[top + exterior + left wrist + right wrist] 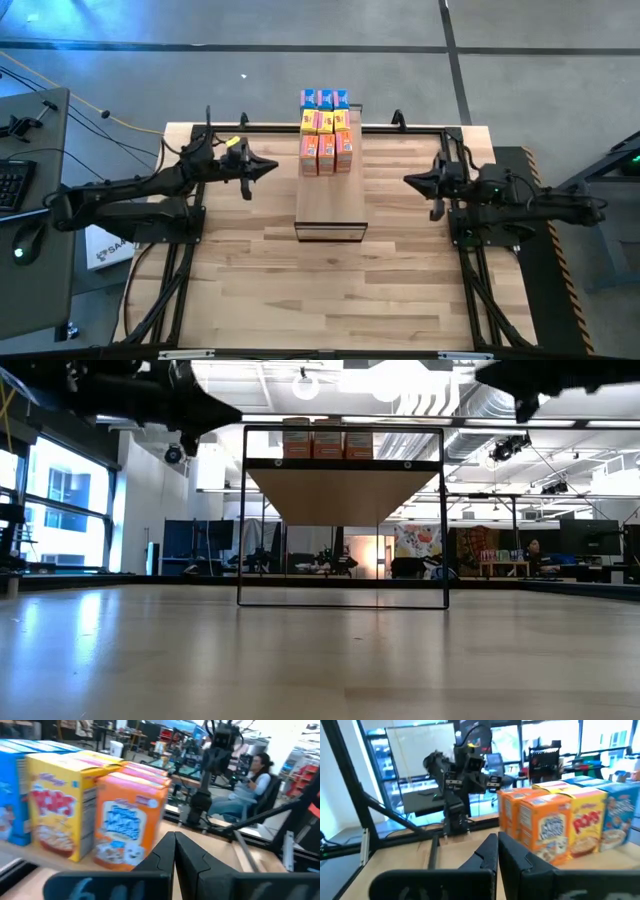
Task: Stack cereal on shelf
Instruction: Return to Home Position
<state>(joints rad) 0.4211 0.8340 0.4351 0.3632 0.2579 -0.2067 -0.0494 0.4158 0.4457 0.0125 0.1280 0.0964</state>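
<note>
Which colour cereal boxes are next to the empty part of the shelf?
The orange cereal boxes; the yellow boxes and blue boxes stand beyond them on the shelf.

Slatted wooden table (250, 280), shelf (330, 200) standing mid-table, cereal boxes (326, 145) at its far end

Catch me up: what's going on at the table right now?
Nothing is being handled at this moment. The cereal stands in three rows at the far end of the shelf: blue boxes farthest, yellow boxes in the middle, orange boxes nearest. The left gripper hangs off the shelf's left side and the right gripper off its right, both shut and holding nothing.
</note>
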